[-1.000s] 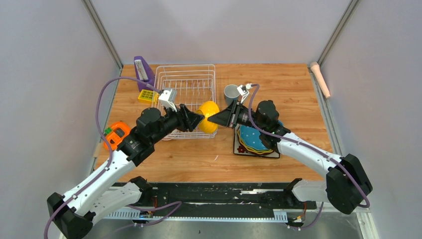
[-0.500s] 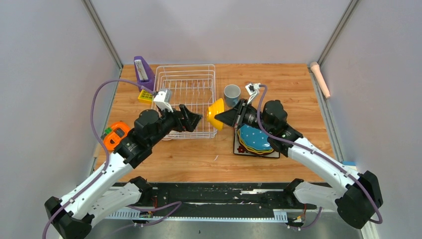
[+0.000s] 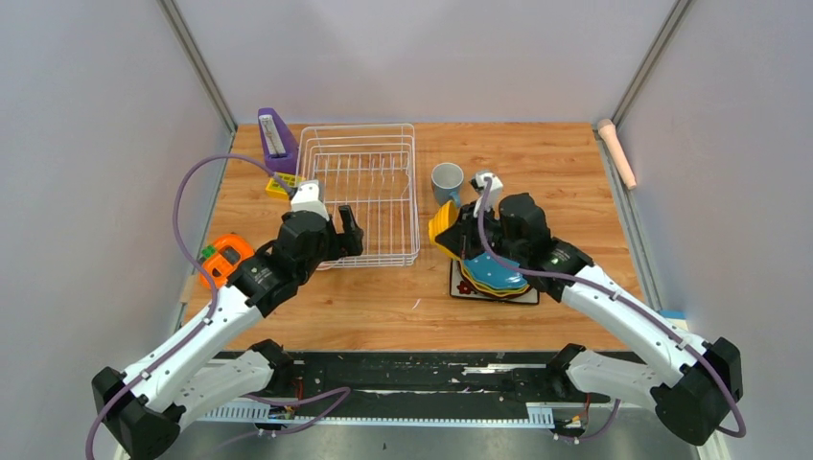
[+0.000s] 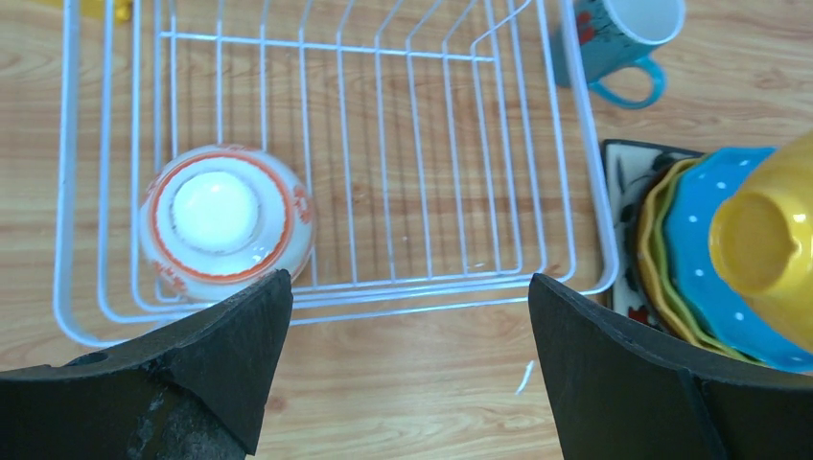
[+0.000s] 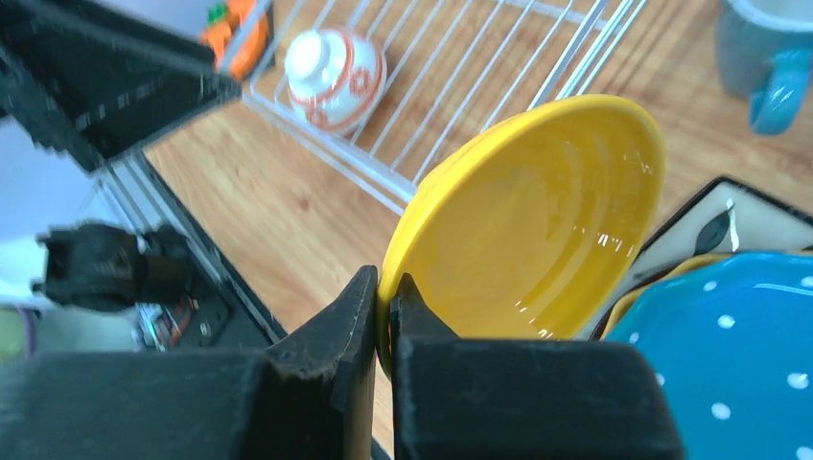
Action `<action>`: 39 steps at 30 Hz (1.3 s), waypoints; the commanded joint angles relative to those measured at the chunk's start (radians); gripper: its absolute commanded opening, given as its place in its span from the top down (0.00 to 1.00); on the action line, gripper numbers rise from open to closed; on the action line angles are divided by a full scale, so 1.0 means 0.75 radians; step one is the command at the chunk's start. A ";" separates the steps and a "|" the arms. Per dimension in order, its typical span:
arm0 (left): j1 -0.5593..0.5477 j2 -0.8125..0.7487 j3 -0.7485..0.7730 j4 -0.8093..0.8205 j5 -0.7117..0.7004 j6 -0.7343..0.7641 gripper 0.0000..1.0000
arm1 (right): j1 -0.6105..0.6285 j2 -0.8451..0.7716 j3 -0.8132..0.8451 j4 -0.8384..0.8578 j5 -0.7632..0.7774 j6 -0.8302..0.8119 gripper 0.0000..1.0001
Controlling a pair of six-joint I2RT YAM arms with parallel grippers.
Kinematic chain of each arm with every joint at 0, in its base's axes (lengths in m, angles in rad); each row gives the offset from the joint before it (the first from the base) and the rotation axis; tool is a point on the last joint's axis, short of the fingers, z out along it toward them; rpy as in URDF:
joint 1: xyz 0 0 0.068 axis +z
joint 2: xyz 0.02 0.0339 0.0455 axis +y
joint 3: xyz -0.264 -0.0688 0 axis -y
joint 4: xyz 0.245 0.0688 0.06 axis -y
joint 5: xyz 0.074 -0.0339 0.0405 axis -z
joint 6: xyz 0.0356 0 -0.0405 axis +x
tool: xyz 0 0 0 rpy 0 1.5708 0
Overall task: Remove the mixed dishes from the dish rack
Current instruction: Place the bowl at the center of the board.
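Observation:
My right gripper [image 5: 385, 287] is shut on the rim of the yellow bowl [image 5: 537, 220], which it holds tilted above the left edge of a stack of plates [image 3: 494, 273]. The blue-dotted plate [image 5: 738, 364] tops that stack and the dark square plate [image 5: 757, 216] lies under it. My left gripper [image 4: 407, 283] is open and holds nothing; it hovers at the near edge of the white dish rack [image 3: 360, 187]. A red-and-white patterned bowl [image 4: 225, 220] sits upside down in the rack's near left corner. The blue-grey mug [image 3: 446, 179] stands on the table right of the rack.
A purple slanted holder [image 3: 275, 139] and a small yellow grid block [image 3: 280, 184] sit left of the rack. An orange tape measure [image 3: 223, 259] lies by the table's left edge. A pink handle [image 3: 618, 151] rests at the far right edge.
The left gripper opened, let go of the yellow bowl and drew back left. The right gripper closed on the bowl's rim and carried it right, over the plate stack.

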 commanded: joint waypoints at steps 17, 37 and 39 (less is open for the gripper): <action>0.003 0.116 0.133 -0.207 -0.180 -0.087 0.00 | 0.767 0.293 0.060 -0.500 0.551 -0.226 1.00; 0.004 0.165 0.131 -0.226 -0.179 -0.095 0.00 | 0.851 0.728 0.216 -0.503 0.744 -0.209 0.74; 0.005 0.171 0.130 -0.229 -0.187 -0.098 0.00 | 0.851 0.718 0.217 -0.496 0.736 -0.210 0.67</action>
